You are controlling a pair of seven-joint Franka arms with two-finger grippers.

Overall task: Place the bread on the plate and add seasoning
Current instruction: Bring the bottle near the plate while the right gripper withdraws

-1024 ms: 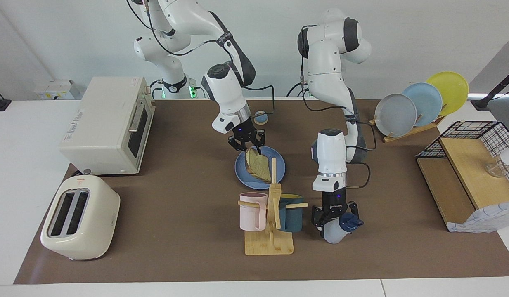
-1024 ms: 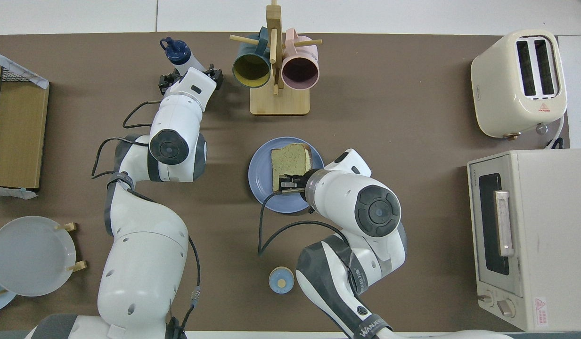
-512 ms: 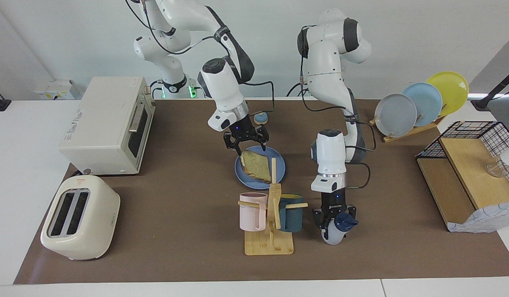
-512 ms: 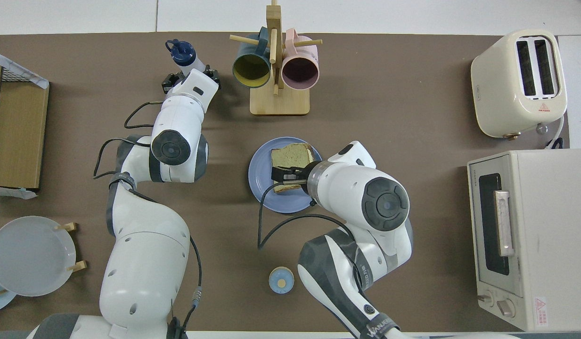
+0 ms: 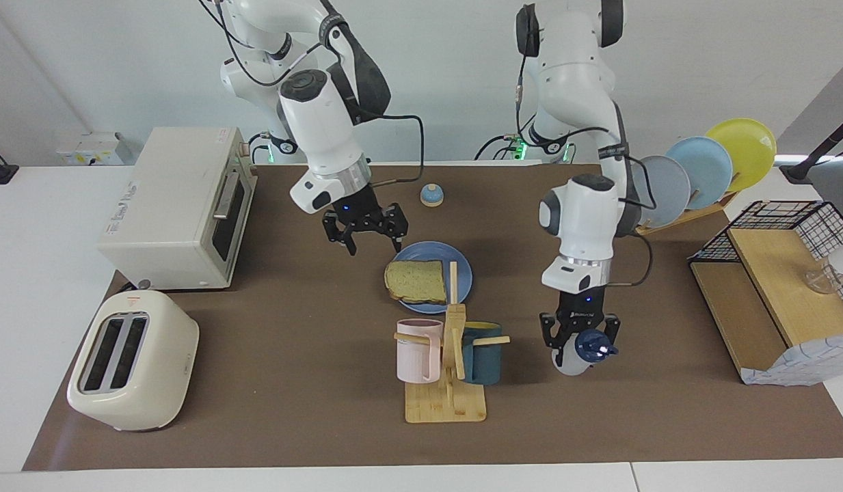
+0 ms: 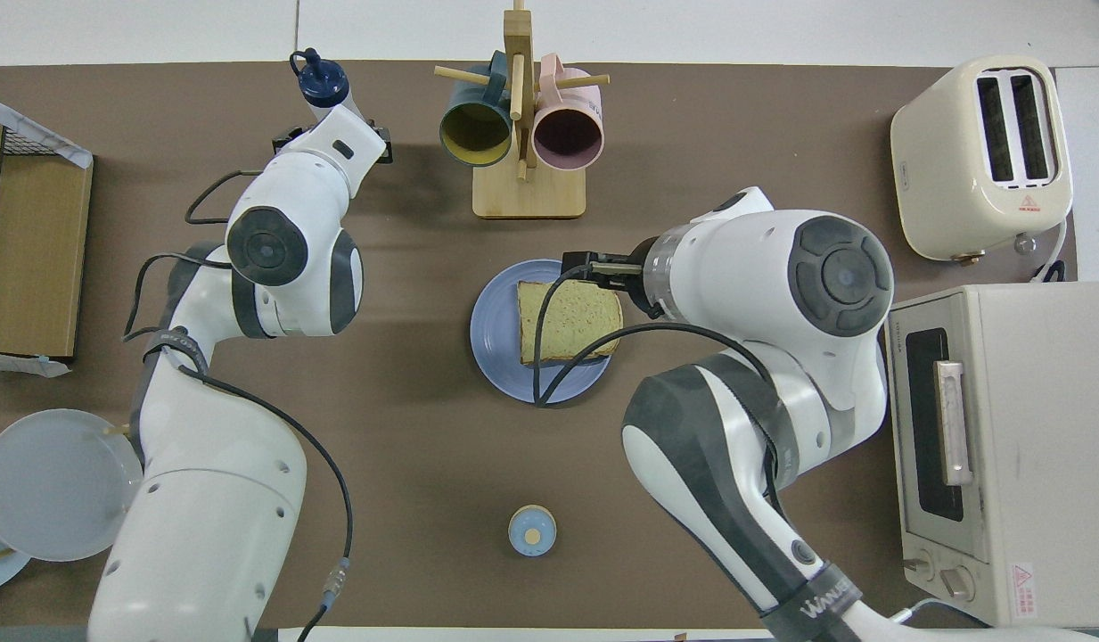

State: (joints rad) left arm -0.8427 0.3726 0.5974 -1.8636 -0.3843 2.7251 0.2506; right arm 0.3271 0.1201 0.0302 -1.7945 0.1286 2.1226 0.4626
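Note:
The bread [image 5: 416,281] [image 6: 569,321] lies flat on the blue plate [image 5: 462,270] [image 6: 494,334] in the middle of the table. My right gripper [image 5: 373,240] hangs open and empty in the air over the plate's rim toward the right arm's end, clear of the bread. My left gripper [image 5: 580,340] is shut on the seasoning [image 5: 570,363] [image 6: 322,83], a white bottle with a navy cap. The bottle is tilted and lifted off the table beside the mug rack, toward the left arm's end.
A wooden mug rack [image 5: 447,400] with a pink and a teal mug stands farther from the robots than the plate. A toaster [image 5: 132,359] and toaster oven [image 5: 182,205] sit at the right arm's end. A bell [image 5: 431,195], a plate rack [image 5: 694,171] and a wire shelf [image 5: 777,287] are also here.
My right gripper let go of the bread, which dropped flat onto the plate, then rose and drew away. My left gripper closed on the seasoning and lifted it.

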